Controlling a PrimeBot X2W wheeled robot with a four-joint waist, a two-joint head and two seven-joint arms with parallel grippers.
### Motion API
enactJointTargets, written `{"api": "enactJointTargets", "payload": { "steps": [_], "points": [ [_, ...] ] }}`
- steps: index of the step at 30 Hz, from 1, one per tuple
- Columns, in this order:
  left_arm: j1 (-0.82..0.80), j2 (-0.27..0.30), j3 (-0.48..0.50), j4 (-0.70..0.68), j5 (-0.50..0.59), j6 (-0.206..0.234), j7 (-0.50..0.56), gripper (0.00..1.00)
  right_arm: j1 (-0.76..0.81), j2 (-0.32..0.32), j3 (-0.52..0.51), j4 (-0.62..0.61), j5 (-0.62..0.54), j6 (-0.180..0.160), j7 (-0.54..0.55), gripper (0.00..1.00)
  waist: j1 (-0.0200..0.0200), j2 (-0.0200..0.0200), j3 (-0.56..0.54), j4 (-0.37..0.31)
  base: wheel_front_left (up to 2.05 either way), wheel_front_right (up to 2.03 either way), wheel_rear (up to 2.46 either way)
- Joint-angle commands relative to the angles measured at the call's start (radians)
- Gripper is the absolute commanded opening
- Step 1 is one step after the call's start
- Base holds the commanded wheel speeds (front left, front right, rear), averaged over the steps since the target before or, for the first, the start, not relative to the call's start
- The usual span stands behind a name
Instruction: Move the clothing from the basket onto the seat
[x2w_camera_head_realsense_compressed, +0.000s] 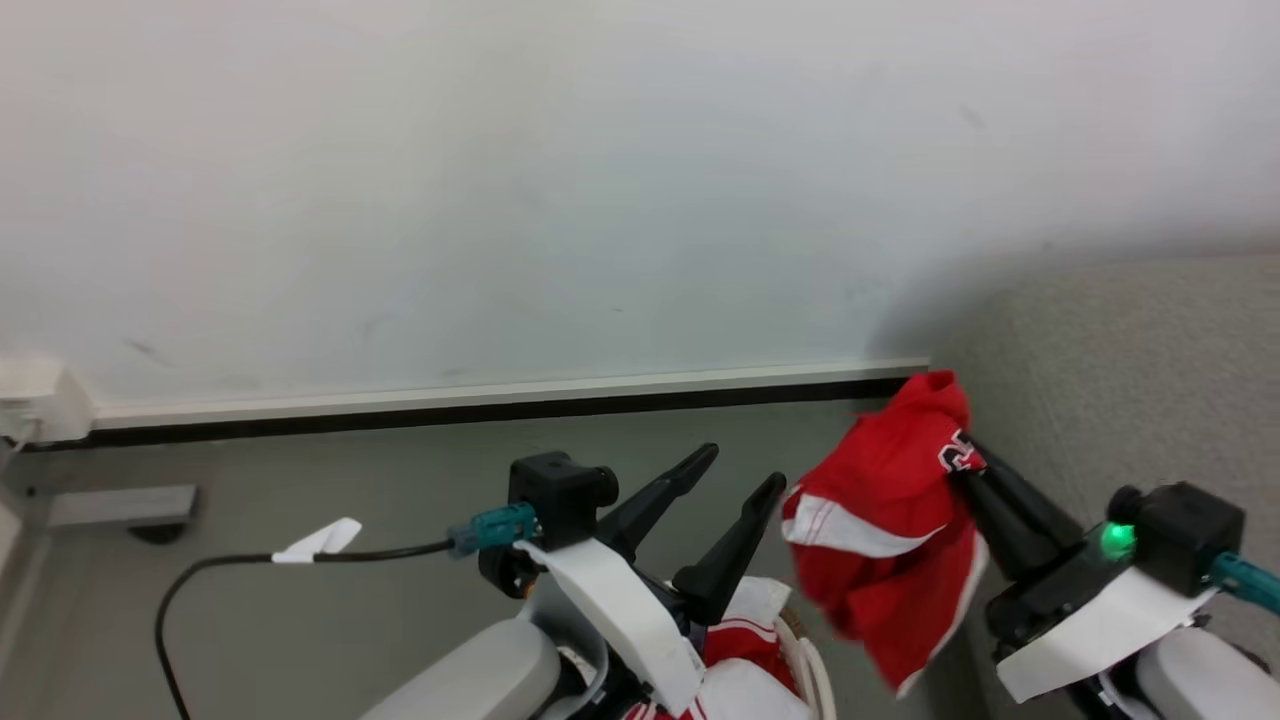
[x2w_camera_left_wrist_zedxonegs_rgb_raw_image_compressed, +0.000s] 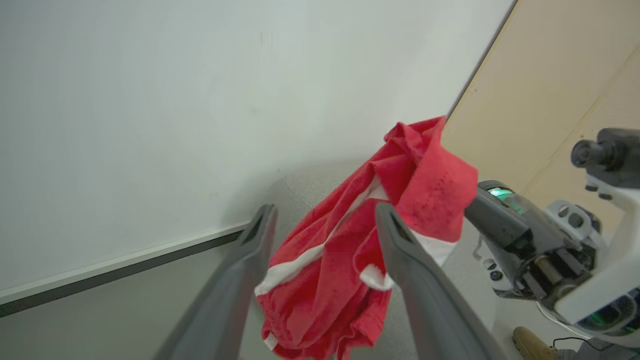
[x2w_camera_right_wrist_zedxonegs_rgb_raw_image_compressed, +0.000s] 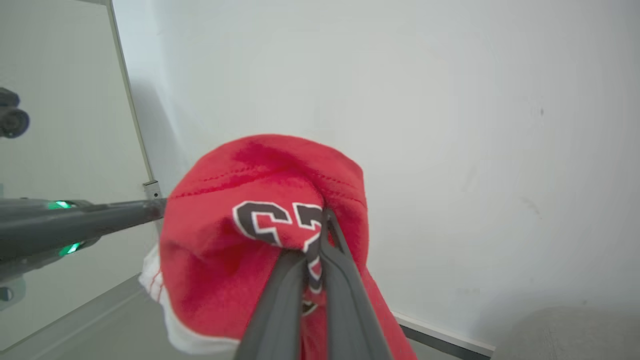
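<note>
White wall (x2w_camera_head_realsense_compressed: 500, 150), pale skirting (x2w_camera_head_realsense_compressed: 500, 388), grey floor (x2w_camera_head_realsense_compressed: 380, 480)

The basket (x2w_camera_head_realsense_compressed: 817, 672) is mostly hidden behind the left arm (x2w_camera_head_realsense_compressed: 620, 600) and cut by the bottom edge. The garment (x2w_camera_head_realsense_compressed: 880, 520) wraps the tips of the right gripper (x2w_camera_right_wrist_zedxonegs_rgb_raw_image_compressed: 324, 222); its lettering (x2w_camera_right_wrist_zedxonegs_rgb_raw_image_compressed: 262, 222) is folded, not readable.

Floor (x2w_camera_head_realsense_compressed: 400, 470): grey-green, smooth, matte; bounded at the wall by a skirting (x2w_camera_head_realsense_compressed: 500, 395), white above, black below.
Far left, near the wall: flat grey bar (x2w_camera_head_realsense_compressed: 120, 505) on a dark foot (x2w_camera_head_realsense_compressed: 155, 533), set on the floor.
Bottom edge, right of centre: basket (x2w_camera_head_realsense_compressed: 815, 675), pale rim showing, base hidden.
Right, against the wall: seat (x2w_camera_head_realsense_compressed: 1130, 380), grey fabric, rounded edge.
Left wrist view, lower right: brown shoe (x2w_camera_left_wrist_zedxonegs_rgb_raw_image_compressed: 530, 342) on the floor.
</note>
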Motion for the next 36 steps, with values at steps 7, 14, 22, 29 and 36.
{"api": "enactJointTargets", "payload": {
  "steps": [7,14,22,29,36],
  "points": [
    [-0.005,-0.057,-0.035,0.074,0.038,-0.034,-0.052,1.00,0.031,-0.056,-0.103,-0.069,-0.013,-0.002,0.000,0.00,-0.0001,-0.0001,0.051,-0.115,0.00,0.00,0.00],
    [-0.039,-0.109,-0.071,0.147,0.080,-0.067,-0.073,1.00,0.037,-0.086,-0.199,-0.119,-0.013,-0.002,0.000,0.00,-0.0001,-0.0001,0.104,-0.194,0.00,0.00,0.00],
    [-0.154,-0.129,-0.082,0.183,0.141,-0.079,-0.074,1.00,-0.014,-0.077,-0.334,-0.117,-0.005,-0.002,0.000,0.00,-0.0001,-0.0001,0.263,-0.201,0.00,0.00,0.00],
    [-0.321,-0.131,-0.090,0.182,0.225,-0.087,-0.056,1.00,-0.204,-0.122,-0.509,-0.036,-0.018,-0.002,0.008,0.00,-0.0001,-0.0001,0.460,-0.151,0.00,0.00,0.00],
    [-0.459,-0.143,-0.075,0.163,0.278,-0.086,-0.055,1.00,-0.504,-0.215,-0.710,0.165,-0.054,-0.002,0.084,0.00,-0.0001,-0.0001,0.608,-0.083,0.00,0.00,0.00]
  ]
}}
